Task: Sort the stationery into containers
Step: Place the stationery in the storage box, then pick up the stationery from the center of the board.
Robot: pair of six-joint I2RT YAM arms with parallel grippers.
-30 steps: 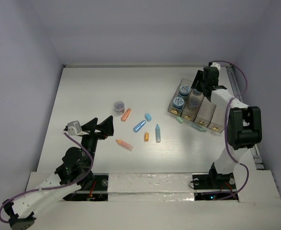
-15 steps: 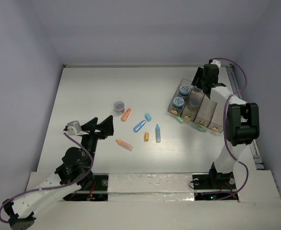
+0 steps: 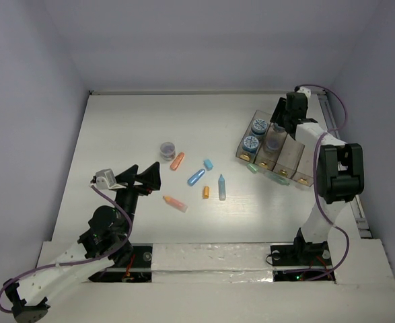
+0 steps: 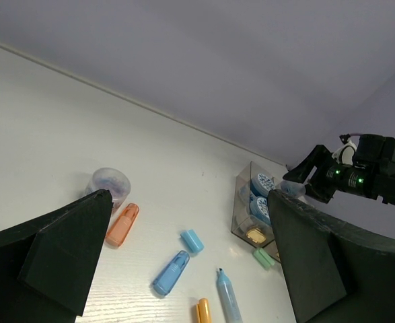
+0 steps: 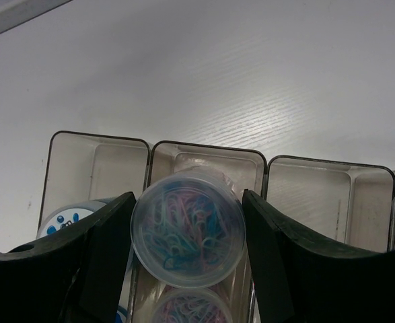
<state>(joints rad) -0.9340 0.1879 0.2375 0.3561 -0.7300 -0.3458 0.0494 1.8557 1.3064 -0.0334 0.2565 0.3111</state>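
Your right claw [image 5: 187, 235] grips a clear tub of paper clips [image 5: 187, 225] over the second compartment of the organiser box [image 5: 328, 163], your left claw [image 3: 141, 176] hangs wide, and a purple tub [image 3: 167, 149] plus several sticks [image 3: 196, 177] lie unsorted on the table [image 3: 130, 121]

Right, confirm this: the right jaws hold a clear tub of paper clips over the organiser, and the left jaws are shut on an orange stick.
Wrong on the left jaws: they stand wide open and empty, as the left wrist view shows. The right jaws do hold the clear tub over the organiser.
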